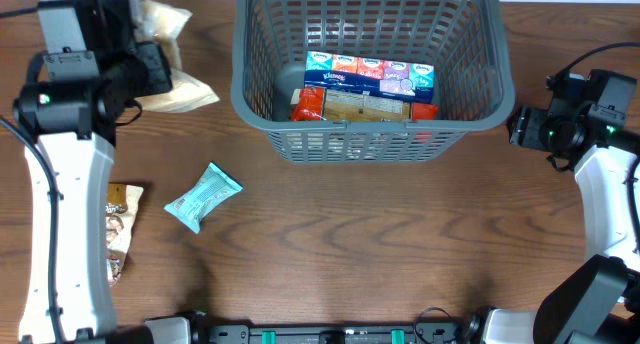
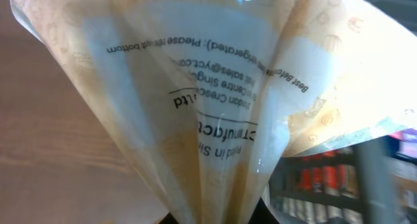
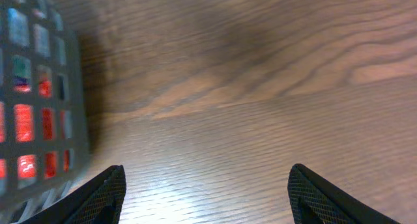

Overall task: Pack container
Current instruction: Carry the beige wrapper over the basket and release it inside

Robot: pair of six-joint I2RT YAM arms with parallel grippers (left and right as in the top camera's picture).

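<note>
We find the container (image 1: 300,126) upright on the table (image 1: 400,244), between the two arms.

Contents: a pack of tissues (image 1: 370,76), a red packet (image 1: 310,104) and a tan packet (image 1: 365,106) lie on its bottom towards its near wall, touching one another.

The left gripper (image 1: 158,72) is well to the left of the container, level with its far half. Its fingers pinch a clear, beige-tinted bag (image 2: 215,107) bearing printed text. In the left wrist view the film gathers to a narrow neck at the bottom edge, and the fingers themselves are hidden there.

The right gripper (image 3: 208,204) is just beside the container's right wall. Its fingers (image 3: 104,198) are spread wide with nothing between them, only bare wood below. The lattice wall shows at the left of the right wrist view, with red visible through the slots.

Loose items: a teal packet (image 1: 203,196) lies left of the container and nearer than its near wall, well apart from it. A brown and white packet (image 1: 120,224) lies farther left, partly under the left arm.
</note>
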